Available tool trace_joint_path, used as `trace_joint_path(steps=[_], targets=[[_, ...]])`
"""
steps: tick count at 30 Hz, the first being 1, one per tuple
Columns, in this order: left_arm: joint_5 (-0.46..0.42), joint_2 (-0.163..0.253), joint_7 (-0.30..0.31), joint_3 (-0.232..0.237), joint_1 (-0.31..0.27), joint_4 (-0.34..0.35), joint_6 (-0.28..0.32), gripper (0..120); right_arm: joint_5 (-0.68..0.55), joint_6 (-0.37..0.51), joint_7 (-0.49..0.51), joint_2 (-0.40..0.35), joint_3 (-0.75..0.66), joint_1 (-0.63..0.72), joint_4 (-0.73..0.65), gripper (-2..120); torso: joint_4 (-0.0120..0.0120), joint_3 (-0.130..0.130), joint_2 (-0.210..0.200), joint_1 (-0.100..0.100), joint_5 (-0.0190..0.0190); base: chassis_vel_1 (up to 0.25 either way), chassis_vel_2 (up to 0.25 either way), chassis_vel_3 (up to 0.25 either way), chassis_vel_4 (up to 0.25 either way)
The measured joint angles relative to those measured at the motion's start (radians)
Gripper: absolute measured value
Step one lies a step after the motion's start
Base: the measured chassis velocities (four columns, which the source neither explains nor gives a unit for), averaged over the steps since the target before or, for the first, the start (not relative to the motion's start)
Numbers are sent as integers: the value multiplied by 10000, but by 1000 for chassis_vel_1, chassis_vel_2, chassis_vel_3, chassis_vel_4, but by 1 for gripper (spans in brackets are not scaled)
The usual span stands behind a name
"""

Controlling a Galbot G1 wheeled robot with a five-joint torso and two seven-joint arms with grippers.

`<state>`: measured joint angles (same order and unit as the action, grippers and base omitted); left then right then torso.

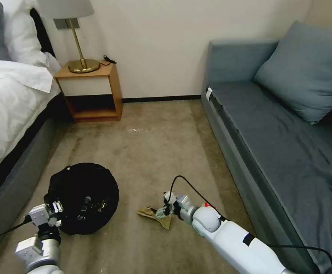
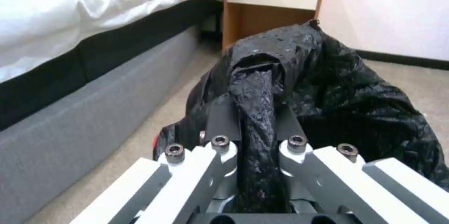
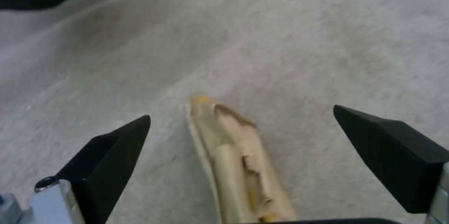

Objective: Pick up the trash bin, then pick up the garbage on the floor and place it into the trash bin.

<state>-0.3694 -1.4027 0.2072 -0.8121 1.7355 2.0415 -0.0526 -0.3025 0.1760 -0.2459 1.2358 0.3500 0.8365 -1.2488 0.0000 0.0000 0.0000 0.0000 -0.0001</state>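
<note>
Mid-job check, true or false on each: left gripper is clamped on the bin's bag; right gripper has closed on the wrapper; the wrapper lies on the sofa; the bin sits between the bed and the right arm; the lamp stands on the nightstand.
1. The left gripper is clamped on the trash bin bag. True.
2. The right gripper is closed on the tan wrapper. False: its fingers stand open on either side.
3. The wrapper lies on the sofa. False: on the carpet.
4. The bin sits between the bed and the right arm. True.
5. The lamp stands on the nightstand. True.

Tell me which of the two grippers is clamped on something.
The left gripper: it is shut on a fold of the trash bin's black bag. The right gripper is open, its fingers straddling the gold-brown wrapper on the carpet.
</note>
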Motion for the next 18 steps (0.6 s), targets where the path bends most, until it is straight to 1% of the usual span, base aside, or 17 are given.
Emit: trace_joint_path(steps=[7, 10, 16, 18], targets=[[19, -59, 0, 1, -9, -9, 23, 7, 680, -311, -160, 326, 85, -61, 949, 100, 0, 0, 0, -1, 0, 0, 0, 0, 0], [26, -108, 1, 5, 6, -23, 23, 7, 1273, -470, -248, 527, -23, -63, 1612, 100, 0, 0, 0, 0, 0, 0, 0, 0, 0], [29, -127, -4, 5, 51, -23, 9, 7, 1902, -646, -453, 646, -192, 28, 2131, 100, -1, 0, 0, 0, 0, 0, 0, 0, 0], [29, -142, -6, 9, 73, -23, -5, 7, 1993, -701, -474, 708, -268, 81, 2240, 91, -1, 0, 0, 0, 1, 0, 0, 0, 0]])
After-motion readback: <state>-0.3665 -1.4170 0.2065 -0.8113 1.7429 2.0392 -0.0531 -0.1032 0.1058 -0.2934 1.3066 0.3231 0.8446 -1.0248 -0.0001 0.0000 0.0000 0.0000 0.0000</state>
